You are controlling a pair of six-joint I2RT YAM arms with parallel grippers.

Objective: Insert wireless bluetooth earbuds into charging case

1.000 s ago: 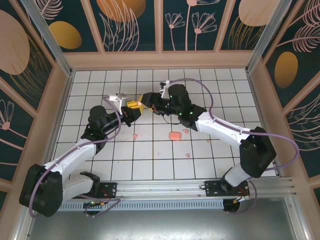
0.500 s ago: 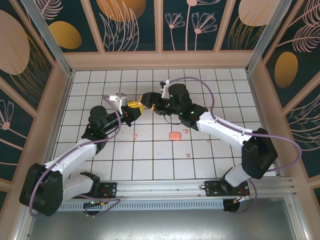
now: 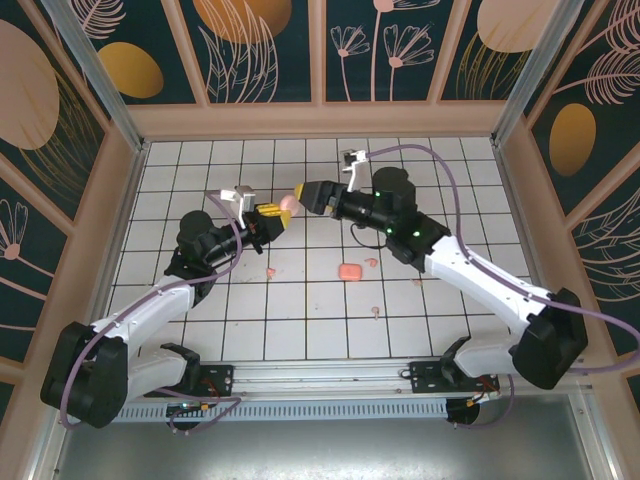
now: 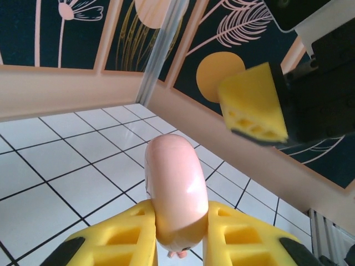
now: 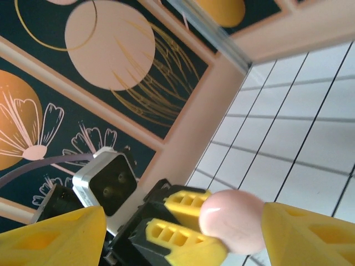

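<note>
Jaws of left gripper (image 3: 280,210) grip pink rounded piece (image 4: 176,183), lower end hidden; right gripper (image 3: 303,196) spread wide.

White tiled floor (image 3: 300,325), dark floral wall panels (image 3: 385,70)

Qty: 2 yellow-fingered tools, i.e. left tool (image 3: 280,208) and right tool (image 3: 303,194). 1 smooth pink rounded piece (image 3: 287,203). 1 pink rounded-rectangular piece (image 3: 350,271). 4 tiny pale-pink bits on white tiled surface (image 3: 300,335): bit, bit (image 3: 271,272), bit (image 3: 372,262), bit (image 3: 376,311).
</note>
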